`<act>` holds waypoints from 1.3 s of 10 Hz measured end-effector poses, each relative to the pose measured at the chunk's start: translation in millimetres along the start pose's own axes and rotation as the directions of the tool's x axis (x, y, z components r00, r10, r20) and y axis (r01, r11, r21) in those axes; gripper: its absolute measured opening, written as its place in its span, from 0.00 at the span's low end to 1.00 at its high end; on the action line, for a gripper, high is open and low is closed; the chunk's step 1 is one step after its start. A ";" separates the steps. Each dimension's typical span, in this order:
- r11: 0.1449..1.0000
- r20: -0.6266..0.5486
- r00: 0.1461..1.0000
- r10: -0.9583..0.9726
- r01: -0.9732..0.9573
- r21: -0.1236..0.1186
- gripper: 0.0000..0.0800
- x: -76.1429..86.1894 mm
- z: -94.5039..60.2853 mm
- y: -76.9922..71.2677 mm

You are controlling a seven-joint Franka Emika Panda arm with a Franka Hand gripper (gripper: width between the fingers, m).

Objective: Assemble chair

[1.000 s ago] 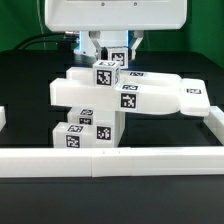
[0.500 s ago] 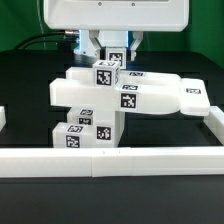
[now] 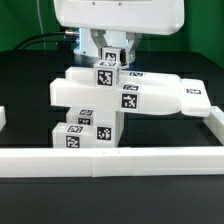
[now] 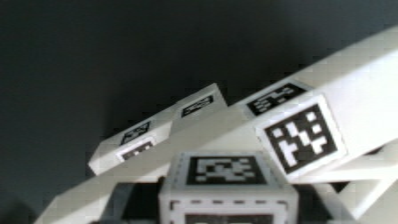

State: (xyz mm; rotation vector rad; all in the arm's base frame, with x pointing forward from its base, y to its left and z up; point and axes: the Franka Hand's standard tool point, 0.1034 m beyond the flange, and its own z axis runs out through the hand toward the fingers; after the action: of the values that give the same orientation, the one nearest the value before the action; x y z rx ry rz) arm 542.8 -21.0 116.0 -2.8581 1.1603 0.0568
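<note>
Partly built chair (image 3: 118,100) standing mid-table, just behind the long white border rail (image 3: 110,163) along the near edge: two long parallel bars lying across the top, reaching toward the exterior view's right, over a stack of tagged blocks (image 3: 88,133) beneath. Gripper (image 3: 112,58) poised directly over a small tagged block (image 3: 105,74) at the top of the assembly, toward its far side. Fingers partly apart and apparently straddling that block, though contact hidden; cannot tell whether clamped or merely around it. Wrist view about half dark table top, half tagged white faces (image 4: 299,130) at a slant, very close. Probably seating or turning this piece into the bars. Best done by keeping the wrist square over the block, pressing straight down, moving slowly, and avoiding sideways force that could tip the stack.
</note>
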 end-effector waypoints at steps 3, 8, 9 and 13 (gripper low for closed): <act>0.973 0.004 0.973 0.232 -0.232 0.011 0.35 -0.3 0.2 -1.1; 0.746 0.066 0.752 0.656 -0.659 0.092 0.35 7.1 0.3 0.8; 0.701 0.078 0.707 0.703 -0.707 0.091 0.35 7.1 0.3 0.5; 0.708 0.076 0.714 0.696 -0.700 0.090 0.70 6.6 1.1 0.2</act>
State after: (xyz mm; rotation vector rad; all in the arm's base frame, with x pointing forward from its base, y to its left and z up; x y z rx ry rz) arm 547.3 -25.6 114.5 -2.1311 2.0899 0.0707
